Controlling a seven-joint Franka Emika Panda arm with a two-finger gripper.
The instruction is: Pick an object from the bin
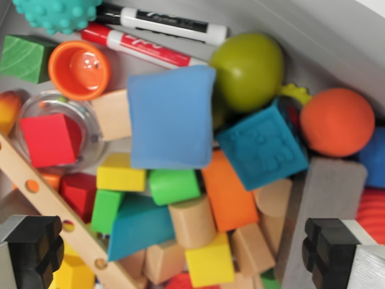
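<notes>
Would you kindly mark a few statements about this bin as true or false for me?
1. The red cube sits in a clear cup. True.
2. Both markers have red barrels. False: the red marker lies beside a black marker.
3. The claw grips the orange ball. False: its fingers are spread, holding nothing.
4. The blue foam square overlaps the green ball. True.
5. The orange cup holds a block. False: it is empty.
</notes>
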